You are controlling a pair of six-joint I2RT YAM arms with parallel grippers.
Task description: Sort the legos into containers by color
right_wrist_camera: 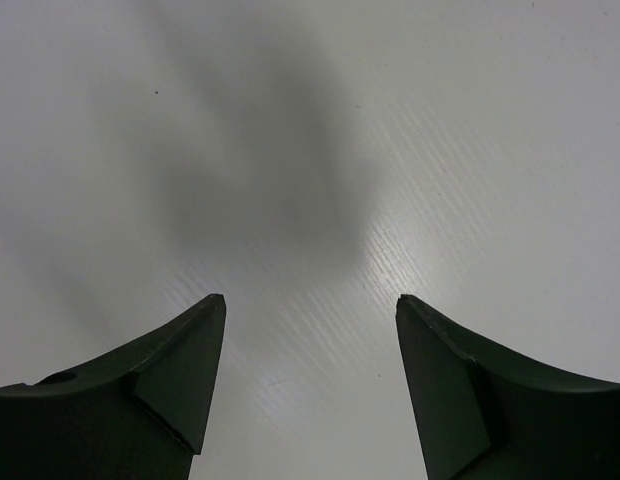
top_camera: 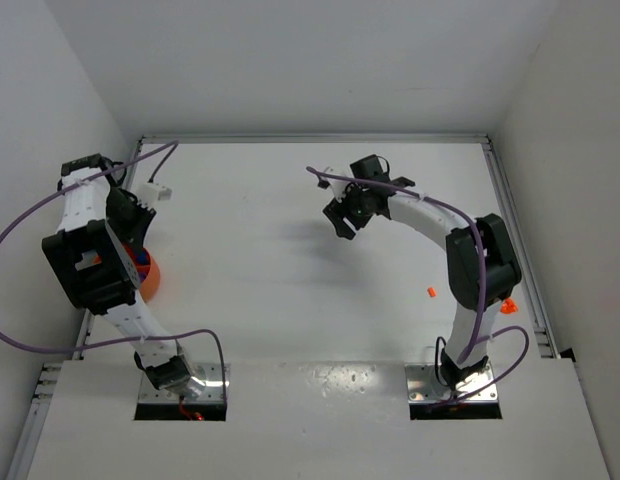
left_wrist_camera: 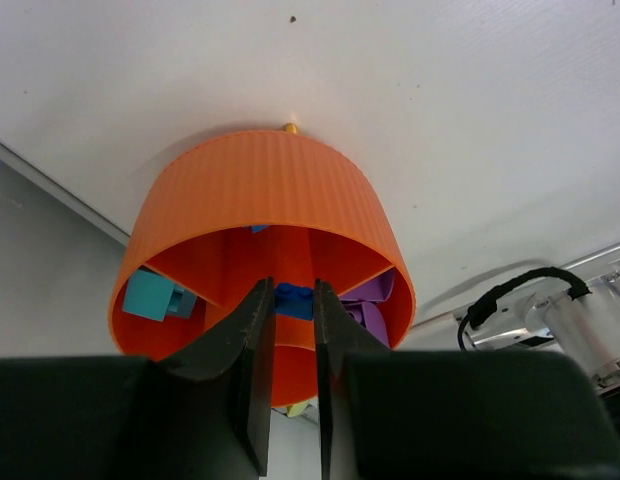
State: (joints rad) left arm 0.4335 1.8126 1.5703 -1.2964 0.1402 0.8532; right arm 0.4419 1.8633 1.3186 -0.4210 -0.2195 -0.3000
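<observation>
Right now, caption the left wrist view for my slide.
Left gripper pinches a blue lego over the divided orange bowl.

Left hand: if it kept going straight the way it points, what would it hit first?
Probably the orange bowl: the left hand, seemingly pinching a blue brick, points into the bowl's open top at an inner divider. Depth is unclear.

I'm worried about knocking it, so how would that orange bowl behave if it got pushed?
The bowl looks thin-walled plastic, so probably light and apt to slide on the smooth table. Its wide round shape likely resists tipping. Legos inside could shift.
</observation>
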